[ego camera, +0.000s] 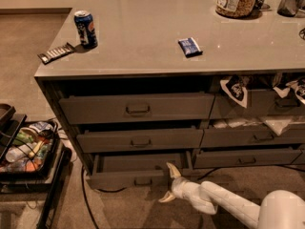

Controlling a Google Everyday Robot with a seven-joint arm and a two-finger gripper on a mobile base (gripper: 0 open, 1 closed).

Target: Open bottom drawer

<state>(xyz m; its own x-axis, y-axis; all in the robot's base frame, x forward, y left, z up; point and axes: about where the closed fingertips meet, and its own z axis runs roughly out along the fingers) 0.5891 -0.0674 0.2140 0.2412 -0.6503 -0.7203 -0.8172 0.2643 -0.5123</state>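
At the far left a low cart (19, 168) stands on the carpet, loaded with bottles and packets. Above it, on the grey surface (143, 18), lie a snack bar (56, 52), an upright blue can (86, 29) and, further right, a small blue packet (190, 46).

Under the surface, the left column has three drawers. The bottom drawer (124, 178) is at the foot of this column, just above the carpet. It stands partly out, so a strip of its flat dark inside shows behind the slim front panel. Its small handle (143, 181) is centred on the panel and nothing is on it.

The gripper (169, 184) is low at the right end of that panel, on the white arm (228, 205) that reaches in from the lower right. Its fingers (173, 170) are spread wide and hold nothing. The upper one points up by the drawer's right corner, where contact cannot be told, and the lower one points down towards the carpet.

I judge the opening to be under way but not finished, since the drawer is only a short way out. The next move calls for a firm purchase on the panel edge or the handle, then a straight pull outward along the drawer's travel. A pull from the right end alone could skew the drawer in its runners.

Further right, the neighbouring drawers (252, 137) have white packets poking out and are no part of this job.
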